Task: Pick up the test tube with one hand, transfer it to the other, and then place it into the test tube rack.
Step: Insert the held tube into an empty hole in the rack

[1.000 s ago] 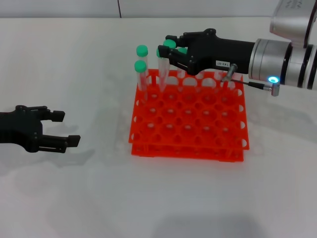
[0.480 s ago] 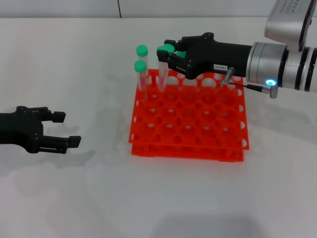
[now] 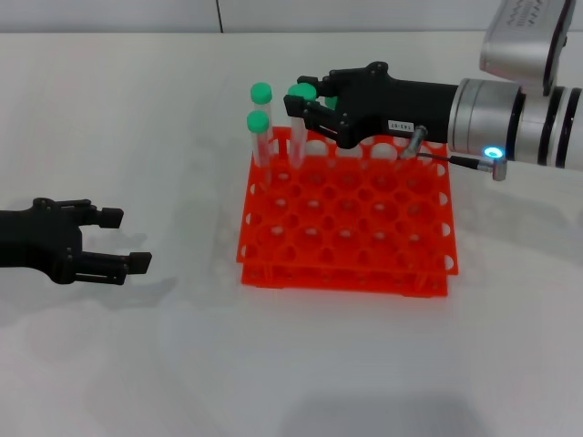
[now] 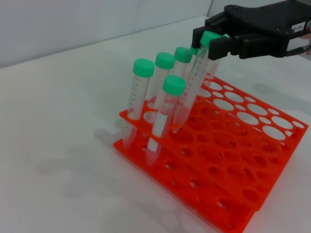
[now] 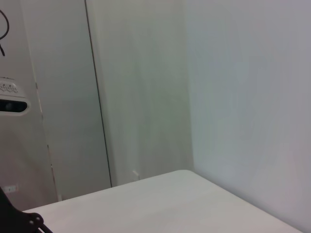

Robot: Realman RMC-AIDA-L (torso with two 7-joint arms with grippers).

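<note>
The orange-red test tube rack (image 3: 346, 218) stands on the white table in the middle of the head view. My right gripper (image 3: 307, 100), black with a white label and a blue wrist light, reaches in from the right over the rack's far left corner. It is shut on the green cap of a clear test tube (image 3: 298, 137), which leans with its lower end at the second row from the back. The left wrist view shows the same grip (image 4: 212, 40) on that tube (image 4: 210, 37) above the rack (image 4: 233, 160). My left gripper (image 3: 123, 238) is open and empty, low at the left.
Other green-capped tubes (image 3: 259, 127) stand in the rack's far left holes; the left wrist view shows several (image 4: 165, 111) close to the held one. The right wrist view shows only a wall, a door and a table edge.
My right gripper has shifted slightly left with the tube's cap, so the tube leans a little less. My left gripper has hardly moved.
</note>
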